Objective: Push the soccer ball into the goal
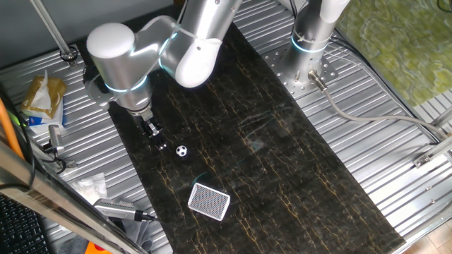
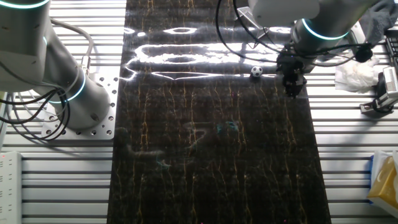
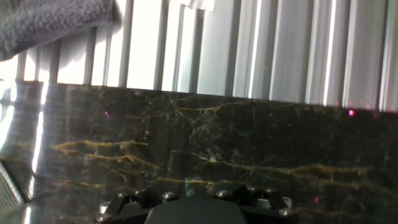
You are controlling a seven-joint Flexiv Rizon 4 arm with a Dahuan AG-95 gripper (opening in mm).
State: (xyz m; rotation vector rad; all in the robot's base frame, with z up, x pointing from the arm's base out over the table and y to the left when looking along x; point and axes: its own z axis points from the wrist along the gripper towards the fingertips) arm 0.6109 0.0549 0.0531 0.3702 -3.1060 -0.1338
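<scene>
The small black-and-white soccer ball (image 1: pixel 181 151) rests on the dark marbled mat (image 1: pixel 282 176). The goal (image 1: pixel 210 202), a white-rimmed rounded rectangle of dark mesh, lies flat on the mat nearer the front, a short way past the ball. My gripper (image 1: pixel 161 145) points down at the mat just left of the ball, a small gap apart, its thin black fingers together with nothing between them. From the other fixed view the ball (image 2: pixel 256 71) sits left of the gripper (image 2: pixel 291 91); the goal is only partly seen there. The hand view shows mat, the ribbed metal table and a grey cloth beyond it, and the hand's dark base (image 3: pixel 189 211).
A second arm's base (image 1: pixel 311 49) stands at the mat's far right edge. Ribbed metal table (image 1: pixel 395 162) surrounds the mat. A yellow packet (image 1: pixel 42 95), tools and crumpled paper (image 1: pixel 90 187) lie at the left. A grey cloth (image 3: pixel 50 18) lies beyond the mat.
</scene>
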